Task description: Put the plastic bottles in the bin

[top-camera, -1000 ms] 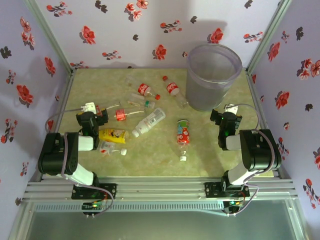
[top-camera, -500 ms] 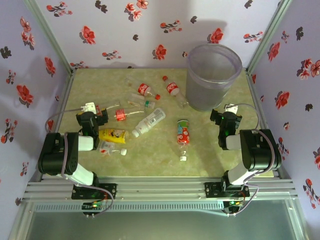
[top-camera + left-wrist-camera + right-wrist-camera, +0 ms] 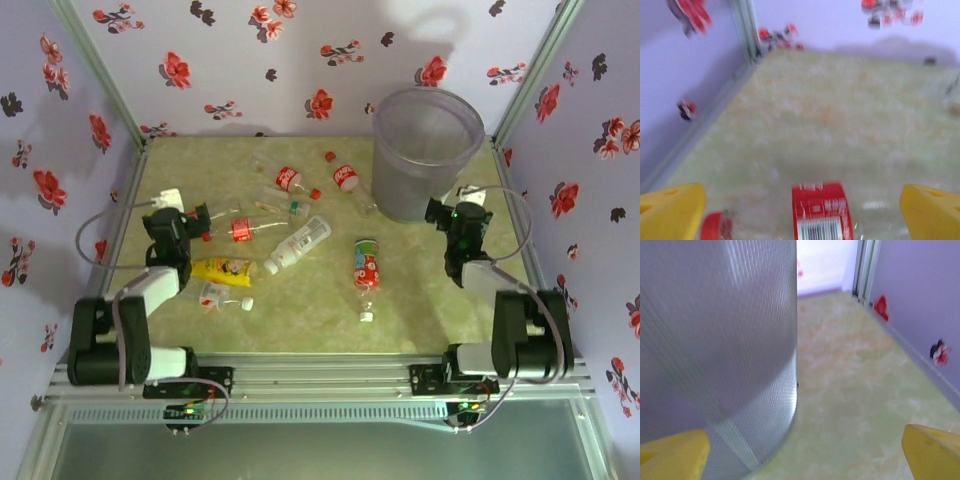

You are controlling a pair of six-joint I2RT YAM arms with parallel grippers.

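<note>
Bin [image 3: 415, 188] far right, bottles [image 3: 297, 243] scattered centre-left

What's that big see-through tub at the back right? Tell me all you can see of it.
The bin is a tall, round bucket of cloudy grey-clear plastic with a fine grid texture on its wall and an open rim. It stands upright on the table in the far right corner. Nothing shows inside it. A red-labelled bottle lies just left of its base; contact cannot be told.

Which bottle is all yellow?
The yellow bottle, lying on its side at the near left of the pile. Most of the rest are clear with red or white labels.
</note>
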